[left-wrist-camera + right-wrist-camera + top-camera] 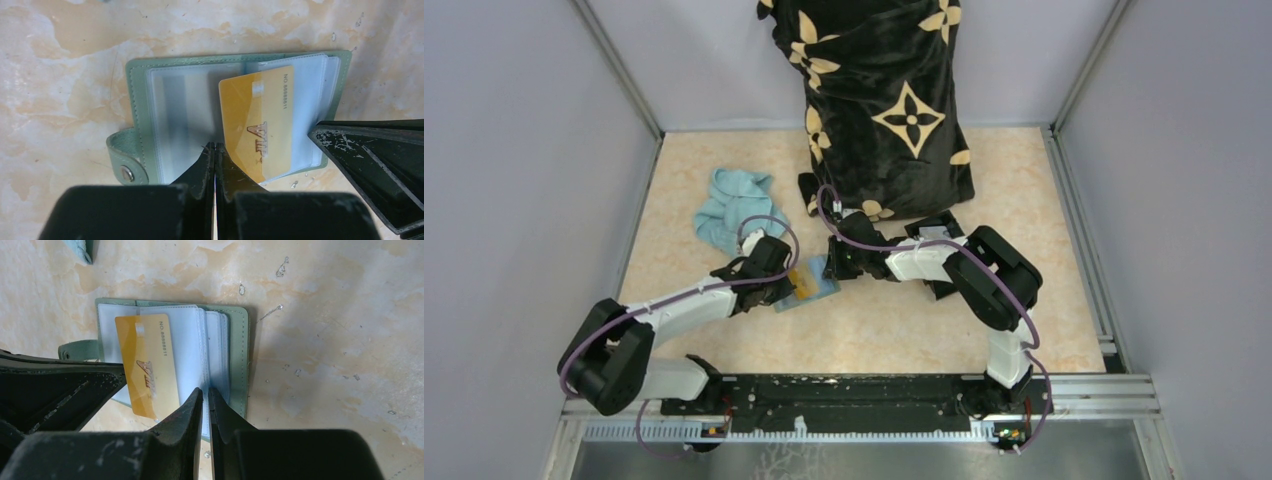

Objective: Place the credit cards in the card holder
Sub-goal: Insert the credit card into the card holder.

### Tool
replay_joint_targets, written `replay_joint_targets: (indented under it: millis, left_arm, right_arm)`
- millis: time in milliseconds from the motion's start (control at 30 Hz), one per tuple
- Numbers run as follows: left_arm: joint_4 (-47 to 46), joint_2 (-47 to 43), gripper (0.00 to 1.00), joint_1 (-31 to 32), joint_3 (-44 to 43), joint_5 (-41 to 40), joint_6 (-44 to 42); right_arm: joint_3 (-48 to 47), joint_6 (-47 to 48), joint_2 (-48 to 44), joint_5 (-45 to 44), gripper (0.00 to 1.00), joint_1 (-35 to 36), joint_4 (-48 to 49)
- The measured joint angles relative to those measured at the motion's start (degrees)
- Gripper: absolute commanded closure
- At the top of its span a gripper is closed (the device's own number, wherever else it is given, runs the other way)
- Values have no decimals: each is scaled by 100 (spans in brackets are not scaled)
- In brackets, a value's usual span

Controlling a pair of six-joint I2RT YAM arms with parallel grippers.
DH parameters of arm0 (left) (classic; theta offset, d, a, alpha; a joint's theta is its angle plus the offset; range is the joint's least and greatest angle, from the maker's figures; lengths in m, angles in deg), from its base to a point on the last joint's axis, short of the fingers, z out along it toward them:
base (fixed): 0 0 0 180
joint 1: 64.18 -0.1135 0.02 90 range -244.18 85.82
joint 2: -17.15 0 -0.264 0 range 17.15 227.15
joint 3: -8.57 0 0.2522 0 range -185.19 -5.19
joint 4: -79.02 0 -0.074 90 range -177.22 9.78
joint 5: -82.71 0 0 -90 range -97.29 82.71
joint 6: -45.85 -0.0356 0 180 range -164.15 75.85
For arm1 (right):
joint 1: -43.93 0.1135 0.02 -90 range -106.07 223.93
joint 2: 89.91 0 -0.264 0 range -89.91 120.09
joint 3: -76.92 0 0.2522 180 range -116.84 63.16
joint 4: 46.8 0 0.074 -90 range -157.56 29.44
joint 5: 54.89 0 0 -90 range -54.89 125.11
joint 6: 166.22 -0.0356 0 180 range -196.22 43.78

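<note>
The sage-green card holder (816, 291) lies open on the table between both grippers, its clear sleeves facing up. It also shows in the left wrist view (135, 90) and the right wrist view (241, 355). A tan-orange credit card (255, 125) lies tilted across the sleeves, one end past the holder's edge; I cannot tell if it sits inside a sleeve. It shows in the right wrist view too (147, 365). My left gripper (215, 146) is shut, its tips at the credit card's left edge. My right gripper (205, 390) is shut, its tips on the stacked sleeves. The blue and silvery cards are out of view.
A black cloth with tan flower shapes (889, 110) hangs and lies at the back centre. A light blue cloth (729, 205) lies back left. A black box (939, 228) sits partly under the right arm. Grey walls close in on three sides.
</note>
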Motion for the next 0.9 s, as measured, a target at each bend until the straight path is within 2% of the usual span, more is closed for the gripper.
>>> replay_joint_targets:
  millis: [900]
  left_arm:
    - [-188,772,100,129,-542,166,-72]
  right_arm:
    - [-28,61,11,20,89,0,-28]
